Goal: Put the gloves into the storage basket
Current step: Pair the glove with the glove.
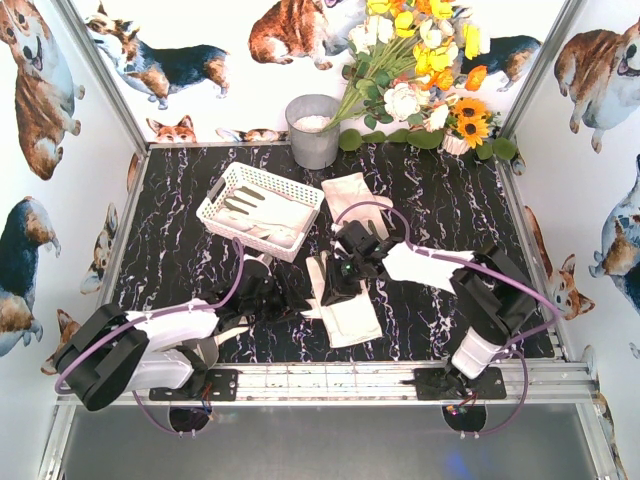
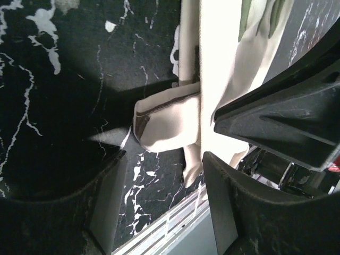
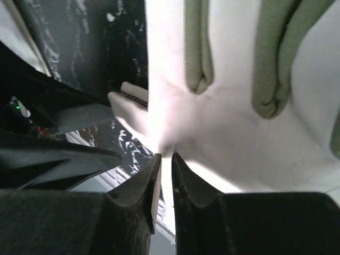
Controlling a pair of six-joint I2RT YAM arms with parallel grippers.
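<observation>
Gloves [image 1: 345, 315] on marbled table [image 1: 440, 210] inside corgi-print walls [image 1: 40, 150]; right gripper [image 3: 164, 159] pinches one, left gripper [image 2: 162, 156] spread.

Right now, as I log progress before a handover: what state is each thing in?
near glove: on table, outside basket.
far glove: on table, outside basket.
third glove: inside storage basket.
storage basket: upright, glove inside.
left gripper: open, empty.
right gripper: shut on near glove.
grey bucket: upright.

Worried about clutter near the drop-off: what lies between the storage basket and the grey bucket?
Nothing. In the top view, only bare black marble table separates the storage basket from the grey bucket.
</observation>
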